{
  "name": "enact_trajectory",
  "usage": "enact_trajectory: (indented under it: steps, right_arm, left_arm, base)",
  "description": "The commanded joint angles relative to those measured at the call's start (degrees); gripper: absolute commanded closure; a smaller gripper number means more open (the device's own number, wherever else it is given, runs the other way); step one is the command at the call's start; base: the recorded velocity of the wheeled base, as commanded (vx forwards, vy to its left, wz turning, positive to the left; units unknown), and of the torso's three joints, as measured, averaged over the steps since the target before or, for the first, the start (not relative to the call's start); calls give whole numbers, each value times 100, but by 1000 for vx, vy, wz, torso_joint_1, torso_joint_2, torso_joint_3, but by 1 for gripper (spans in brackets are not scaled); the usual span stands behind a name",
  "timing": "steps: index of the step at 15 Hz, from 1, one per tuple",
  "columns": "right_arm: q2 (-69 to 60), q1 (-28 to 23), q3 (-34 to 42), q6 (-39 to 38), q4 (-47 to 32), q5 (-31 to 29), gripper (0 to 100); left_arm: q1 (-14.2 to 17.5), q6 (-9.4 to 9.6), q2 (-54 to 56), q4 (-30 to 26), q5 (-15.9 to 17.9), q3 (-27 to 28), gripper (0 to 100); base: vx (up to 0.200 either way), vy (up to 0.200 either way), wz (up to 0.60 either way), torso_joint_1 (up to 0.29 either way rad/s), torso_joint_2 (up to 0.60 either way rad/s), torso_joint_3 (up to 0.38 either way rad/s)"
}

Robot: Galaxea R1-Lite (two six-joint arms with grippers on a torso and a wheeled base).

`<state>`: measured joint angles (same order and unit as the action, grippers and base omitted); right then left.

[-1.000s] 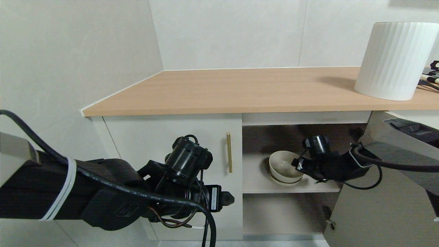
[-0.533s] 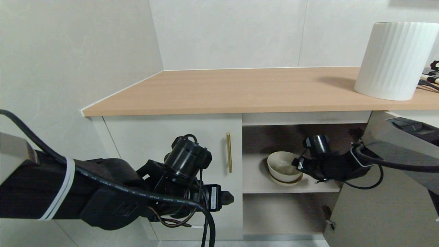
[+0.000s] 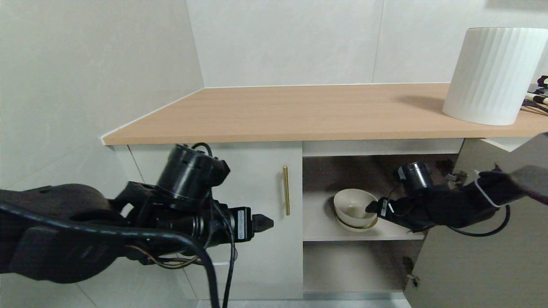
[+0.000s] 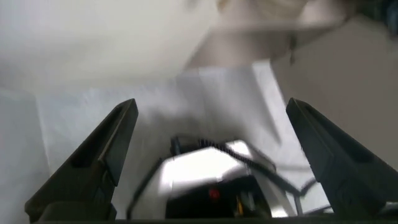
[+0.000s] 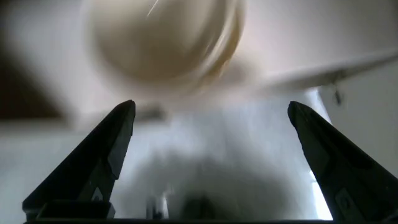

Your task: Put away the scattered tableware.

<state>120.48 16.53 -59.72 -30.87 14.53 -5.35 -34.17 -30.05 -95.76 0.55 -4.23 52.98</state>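
Two cream bowls (image 3: 352, 208) sit nested on the middle shelf (image 3: 321, 226) of the open cabinet, the upper one upright inside the lower. My right gripper (image 3: 371, 208) hangs just off the top bowl's right rim. In the right wrist view that gripper (image 5: 210, 109) is open, nothing lies between its fingers, and the bowl (image 5: 165, 37) is just beyond their tips. My left gripper (image 3: 263, 222) hovers in front of the closed left cabinet door (image 3: 252, 171). In the left wrist view this gripper (image 4: 211, 106) is open and holds nothing.
A gold handle (image 3: 286, 190) runs down the closed door's right edge. The right door (image 3: 479, 256) is swung open toward me. On the wooden countertop (image 3: 299, 111) stands a white ribbed container (image 3: 492, 72), with some utensils (image 3: 537, 97) behind it. The lower shelf (image 3: 351, 265) is bare.
The top bowl went from tilted to sitting level in the lower one. My right arm drew back to the right, away from it. My left arm pulled back to the left.
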Motion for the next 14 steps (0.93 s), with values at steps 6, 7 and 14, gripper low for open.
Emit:
enact_trajectory:
  steps: [6, 7, 14]
  right_arm:
    - [-3874, 984, 1947, 573, -1172, 579, 0]
    - [-4059, 1151, 1964, 564, -1436, 579, 0]
    - [-4885, 1458, 2246, 793, -1559, 447, 0]
  left_arm:
    - [525, 316, 2219, -2, -87, -1035, 0]
    - [613, 316, 2272, 15, -87, -1150, 0]
    - [613, 316, 1991, 42, -87, -1132, 0]
  base:
    - [0, 0, 0, 0, 0, 0]
    - [0, 0, 0, 0, 0, 0]
    - [-114, 0, 0, 3, 1, 1]
